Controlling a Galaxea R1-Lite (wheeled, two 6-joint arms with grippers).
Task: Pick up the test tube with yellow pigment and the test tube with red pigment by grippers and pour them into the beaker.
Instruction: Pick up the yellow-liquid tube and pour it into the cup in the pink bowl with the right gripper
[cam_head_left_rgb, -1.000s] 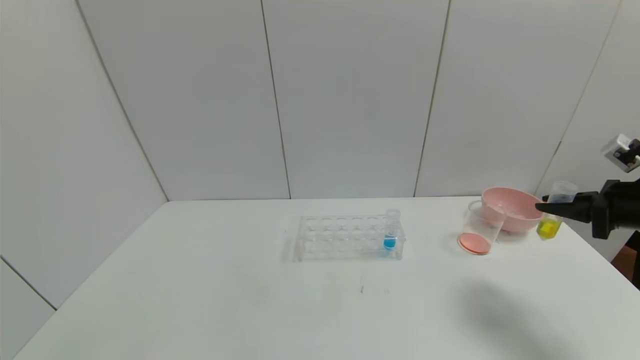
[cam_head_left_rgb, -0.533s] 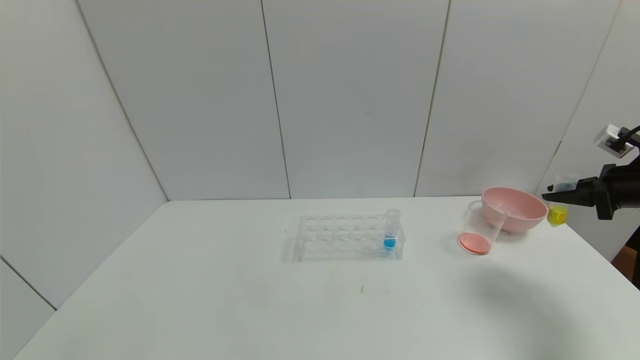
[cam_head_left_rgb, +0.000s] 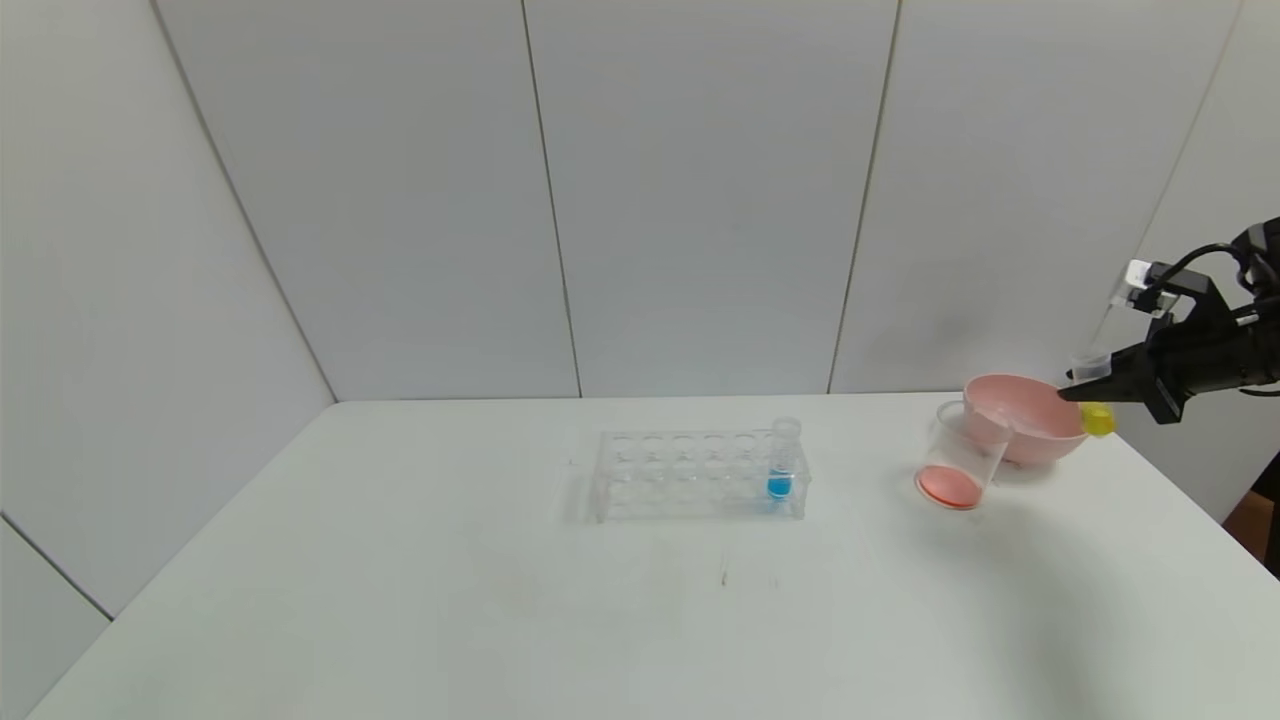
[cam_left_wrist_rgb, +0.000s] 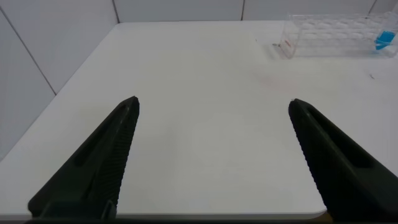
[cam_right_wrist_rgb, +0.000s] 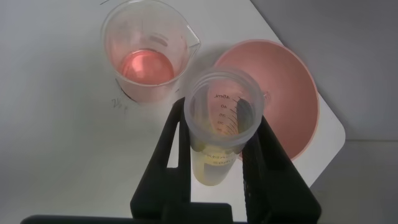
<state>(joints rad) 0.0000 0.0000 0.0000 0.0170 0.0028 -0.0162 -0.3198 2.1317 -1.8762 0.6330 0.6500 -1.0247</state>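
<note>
Landmark: pink bowl at the table's far right.
Left gripper: jaws spread, holding nothing, well apart from the bowl.
Beaker: just beside the bowl, red liquid inside.
Right gripper: clamped on test tube with yellow pigment, above the bowl's right rim.
</note>
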